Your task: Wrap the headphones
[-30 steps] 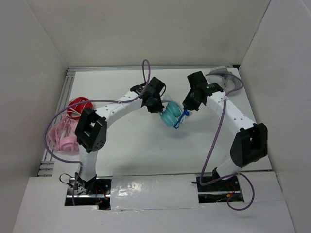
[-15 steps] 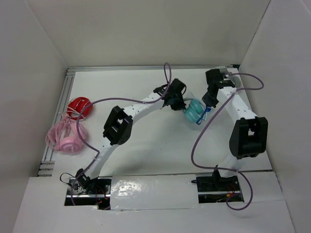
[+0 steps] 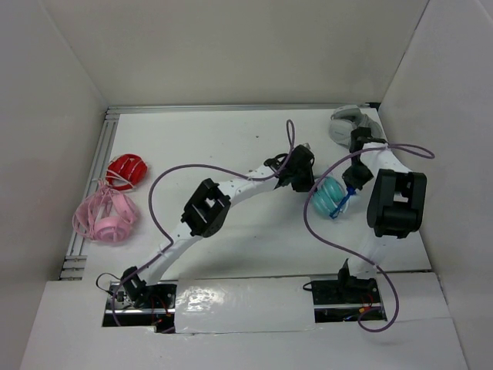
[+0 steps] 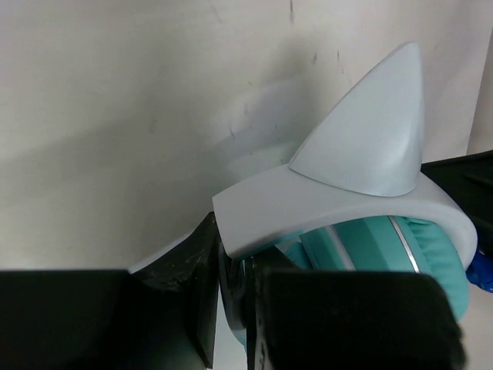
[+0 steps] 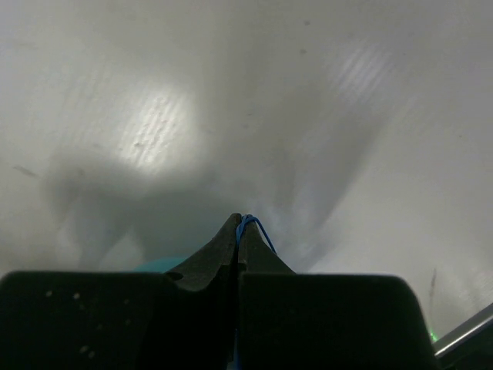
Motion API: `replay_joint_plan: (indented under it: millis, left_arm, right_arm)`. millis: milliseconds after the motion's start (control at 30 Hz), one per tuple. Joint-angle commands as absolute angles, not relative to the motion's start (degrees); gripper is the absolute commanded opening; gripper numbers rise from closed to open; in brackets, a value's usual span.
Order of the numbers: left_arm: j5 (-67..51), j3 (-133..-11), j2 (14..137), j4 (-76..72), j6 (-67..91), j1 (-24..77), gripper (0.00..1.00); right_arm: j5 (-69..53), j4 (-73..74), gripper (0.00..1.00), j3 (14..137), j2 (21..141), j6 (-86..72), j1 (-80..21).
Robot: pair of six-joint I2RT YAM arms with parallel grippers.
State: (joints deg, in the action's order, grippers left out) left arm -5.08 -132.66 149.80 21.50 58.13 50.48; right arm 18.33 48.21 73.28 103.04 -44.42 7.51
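Observation:
The teal headphones (image 3: 326, 197) hang between my two grippers at the right of the table. In the left wrist view their white headband (image 4: 339, 204) with a pointed cat ear and a teal ear cup fills the lower right. My left gripper (image 3: 304, 179) is shut on the headband, also seen in the left wrist view (image 4: 248, 285). My right gripper (image 3: 350, 189) is shut on the thin blue cable (image 5: 254, 227), which loops out at the fingertips (image 5: 239, 227). More of the cable runs down across the teal ear cup.
Grey-white headphones (image 3: 348, 123) lie at the far right corner. Red headphones (image 3: 125, 169) and pink headphones (image 3: 106, 217) lie at the left edge. White walls enclose the table; the right wall is close to my right arm.
Both grippers have carried the teal headphones to the right and slightly nearer, from the table's middle toward the right side. Both grips are unchanged.

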Motion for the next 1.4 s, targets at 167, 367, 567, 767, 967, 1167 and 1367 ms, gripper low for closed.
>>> replay_joint_plan:
  millis: [167,367,567,767,967,1167,1367]
  left_arm:
    - [-18.72,-138.60,150.03,14.50,53.00,58.09,0.00]
    - [-14.69,-138.87,149.68,17.22,51.15,60.90,0.00]
    - [-9.67,-138.43,147.66,20.65,51.86,62.58,0.48]
    - [-8.88,-136.14,145.28,21.96,51.77,62.67,0.99]
    - [-8.09,-133.51,143.09,22.23,51.33,62.49,0.99]
    - [-10.71,-132.28,142.12,22.33,48.61,62.05,0.99]
    - [-14.14,-129.20,139.05,20.14,46.41,61.87,0.99]
  right_arm:
    - [19.60,41.22,0.00,66.72,98.18,-44.30,11.77]
    - [21.44,42.10,0.00,60.39,91.16,-44.56,12.74]
    - [20.83,42.37,0.03,55.38,84.21,-44.91,13.01]
    - [20.83,41.84,0.09,52.74,82.97,-44.30,13.18]
    - [20.48,40.69,0.10,50.10,81.91,-43.86,13.54]
    - [20.83,40.69,0.10,50.10,81.39,-44.12,13.45]
    - [21.88,41.22,0.13,50.10,80.25,-44.30,13.71]
